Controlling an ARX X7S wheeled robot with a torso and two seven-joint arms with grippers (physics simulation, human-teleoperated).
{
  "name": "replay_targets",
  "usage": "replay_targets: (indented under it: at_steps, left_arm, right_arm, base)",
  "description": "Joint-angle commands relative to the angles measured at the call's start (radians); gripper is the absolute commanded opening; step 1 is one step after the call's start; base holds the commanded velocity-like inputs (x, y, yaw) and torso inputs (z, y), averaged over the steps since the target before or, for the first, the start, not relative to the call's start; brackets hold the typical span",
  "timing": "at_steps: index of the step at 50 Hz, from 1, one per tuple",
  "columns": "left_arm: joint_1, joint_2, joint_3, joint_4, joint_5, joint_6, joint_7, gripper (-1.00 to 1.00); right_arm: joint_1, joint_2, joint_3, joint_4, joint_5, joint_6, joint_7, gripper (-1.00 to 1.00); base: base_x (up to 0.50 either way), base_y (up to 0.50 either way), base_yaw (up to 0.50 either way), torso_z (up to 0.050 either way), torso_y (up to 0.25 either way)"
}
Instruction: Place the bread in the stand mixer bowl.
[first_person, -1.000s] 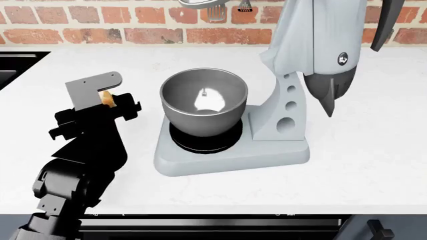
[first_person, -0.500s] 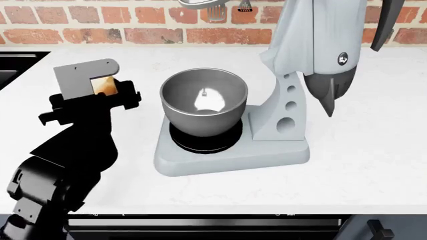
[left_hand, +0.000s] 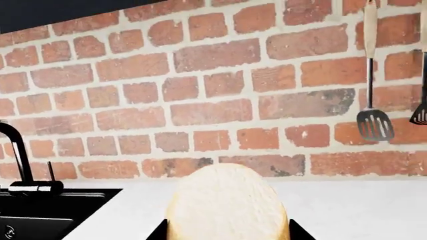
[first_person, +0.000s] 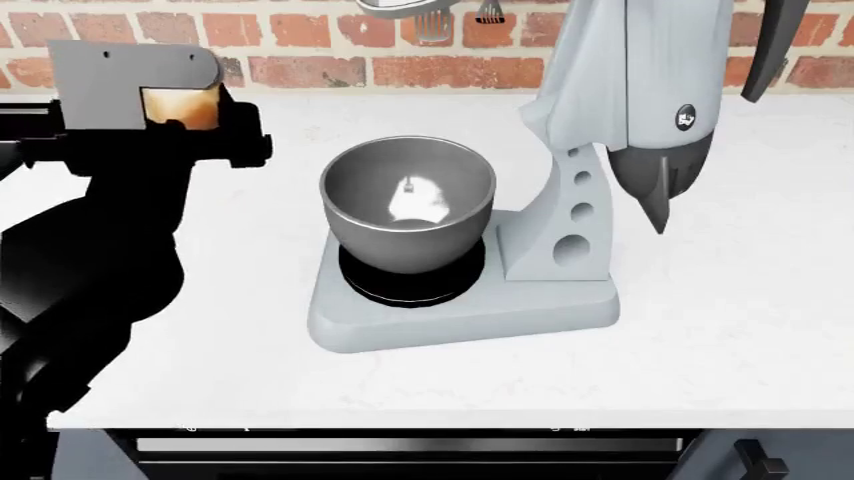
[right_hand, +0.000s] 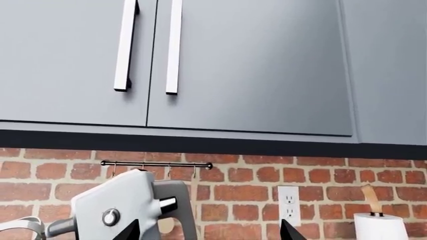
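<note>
carrying step in hand, judged from the layout: left pincer (first_person: 187, 120) closed on the bread (first_person: 183, 106), held raised to the left of the stand mixer bowl (first_person: 407, 200) and apart from it, the loaf not yet over the rim. item, near: black jointed left arm, matte, angular, filling the head view's lower left. item: bread, small rounded chunk, golden-tan crust, pale grainy cut face turned toward the wrist camera (left_hand: 227, 205), clamped between two dark fingers at its lower sides. item: surface (first_person: 734, 330), white, faintly speckled stone. item: stand mixer base, light-grey, smooth, rounded slab with a black ring seat under the bowl. item: bowl, deep, round, dark-grey metal, narrower at the base, shiny inside with a bright highlight, nothing seen in it. item: mixer head (first_person: 627, 70), light-grey, tilted up and back, dark nose pointing down at the bowl's right. item, far: red brick wall with a hanging slotted spatula (left_hand: 373, 122); black sink and tap at the far left. right pincer (right_hand: 210, 232): only two dark fingertips at the wrist view's edge, well apart with nothing between, so open. handling note: move the loaf rightward over the bowl's centre, clear of the rim and the mixer head, lower slightly, then release.
</note>
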Motion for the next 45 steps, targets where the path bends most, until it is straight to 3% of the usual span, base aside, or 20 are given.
replay_targets:
  at_steps: [1, 4, 10, 11, 18, 23, 45]
  left_arm:
    - [-0.063, -0.017, -0.027, 0.085, -0.127, -0.041, 0.078, -1.0]
    - [-0.062, -0.008, -0.048, 0.088, -0.172, -0.014, 0.139, -1.0]
    - [-0.1, -0.018, -0.031, 0.086, -0.172, -0.037, 0.152, -1.0]
    - [-0.099, -0.007, -0.081, 0.079, -0.266, -0.068, 0.133, -1.0]
    - [-0.083, -0.022, -0.127, 0.112, -0.377, -0.104, 0.134, -1.0]
    - [-0.076, -0.03, -0.13, 0.125, -0.404, -0.089, 0.206, -1.0]
    - [-0.068, -0.021, -0.128, 0.128, -0.443, -0.066, 0.289, -1.0]
  right_arm:
    - [-0.029, -0.023, 0.036, 0.002, 0.005, 0.018, 0.007, 1.0]
    - [-0.037, -0.029, 0.04, 0.0, 0.006, 0.021, 0.007, 1.0]
    - [-0.053, -0.039, 0.052, -0.001, 0.003, 0.03, 0.008, 1.0]
    - [-0.055, -0.04, 0.053, -0.001, 0.002, 0.031, 0.007, 1.0]
    - [-0.065, -0.042, 0.064, -0.005, 0.005, 0.032, 0.006, 1.0]
    - [-0.072, -0.043, 0.068, -0.005, 0.002, 0.033, 0.003, 1.0]
    - [-0.11, -0.062, 0.104, -0.014, 0.002, 0.044, 0.002, 1.0]
  base:
    - [0.0, 0.0, 0.0, 0.0, 0.0]
    - [0.0, 0.0, 0.0, 0.0, 0.0]
    - [0.0, 0.0, 0.0, 0.0, 0.0]
    - [0.0, 0.0, 0.0, 0.0, 0.0]
    - [0.0, 0.0, 0.0, 0.0, 0.0]
    - [0.0, 0.0, 0.0, 0.0, 0.0]
    - [0.0, 0.0, 0.0, 0.0, 0.0]
